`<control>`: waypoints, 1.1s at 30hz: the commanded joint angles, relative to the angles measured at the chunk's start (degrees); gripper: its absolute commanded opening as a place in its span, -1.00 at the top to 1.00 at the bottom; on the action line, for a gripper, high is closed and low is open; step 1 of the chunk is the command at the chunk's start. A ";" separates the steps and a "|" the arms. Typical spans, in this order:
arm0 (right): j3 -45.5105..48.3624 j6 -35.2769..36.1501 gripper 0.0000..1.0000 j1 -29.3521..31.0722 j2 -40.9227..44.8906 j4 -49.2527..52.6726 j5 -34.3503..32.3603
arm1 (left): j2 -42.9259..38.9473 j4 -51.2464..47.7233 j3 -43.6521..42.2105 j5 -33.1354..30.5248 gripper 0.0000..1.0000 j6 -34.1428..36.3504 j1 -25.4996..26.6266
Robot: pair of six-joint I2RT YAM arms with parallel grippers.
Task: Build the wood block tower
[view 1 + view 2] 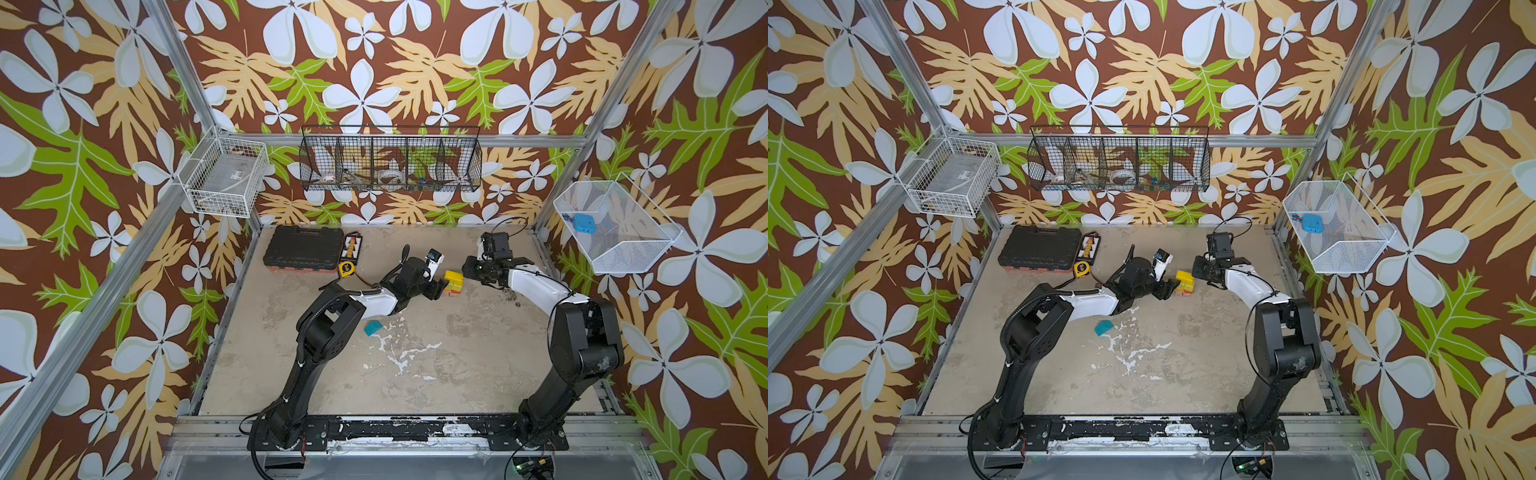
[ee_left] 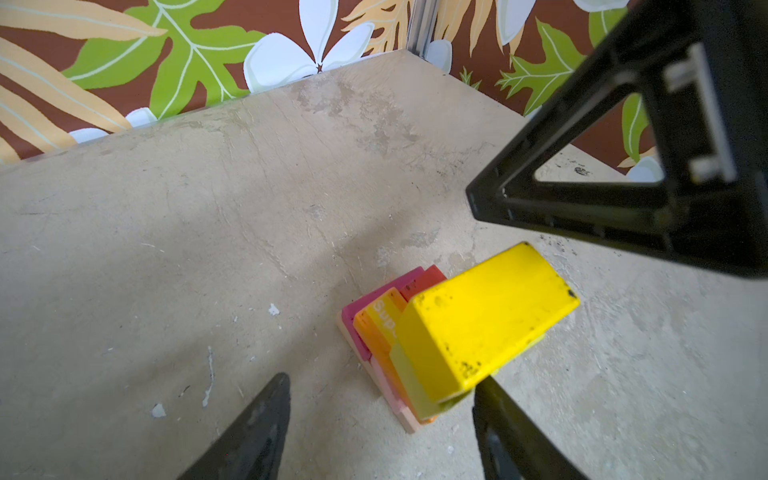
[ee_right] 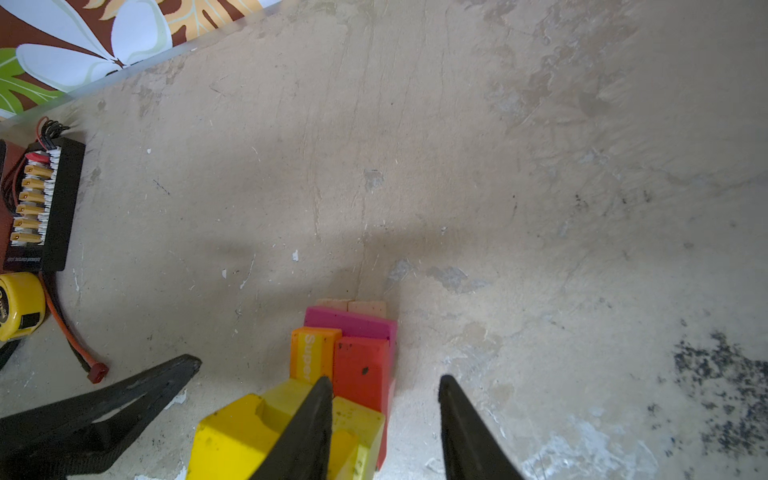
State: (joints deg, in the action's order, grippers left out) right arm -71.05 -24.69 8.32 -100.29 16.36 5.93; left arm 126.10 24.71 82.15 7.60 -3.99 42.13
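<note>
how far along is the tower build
Mostly built: the tower stands with tan, pink, orange and red layers and a yellow block on top. In hand: nothing. The left gripper and right gripper flank it, both open. Left to do: the teal block lies loose on the table, not yet stacked.

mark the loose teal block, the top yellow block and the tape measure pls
teal block (image 1: 372, 328): in a top view, middle of its upper face.
yellow block (image 2: 486, 316): left wrist view, centre of its broad top face.
tape measure (image 3: 18, 305): right wrist view, on its yellow case.
</note>
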 commanded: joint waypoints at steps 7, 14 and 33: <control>-0.04 -0.27 0.15 0.05 0.62 0.45 -1.53 | 0.15 0.11 0.48 2.27 -0.37 1.53 0.32; -0.15 -0.53 0.15 0.12 0.62 0.60 -2.10 | 0.10 1.11 0.11 5.25 -0.26 2.14 0.67; -0.13 -0.54 0.15 -0.01 0.71 0.44 -1.55 | 0.27 1.75 0.73 7.99 -0.24 2.24 1.11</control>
State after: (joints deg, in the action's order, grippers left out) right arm -70.94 -25.28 8.25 -99.88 16.38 4.49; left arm 126.10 25.54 82.37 14.57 -1.85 42.96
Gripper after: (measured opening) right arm 0.427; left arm 0.620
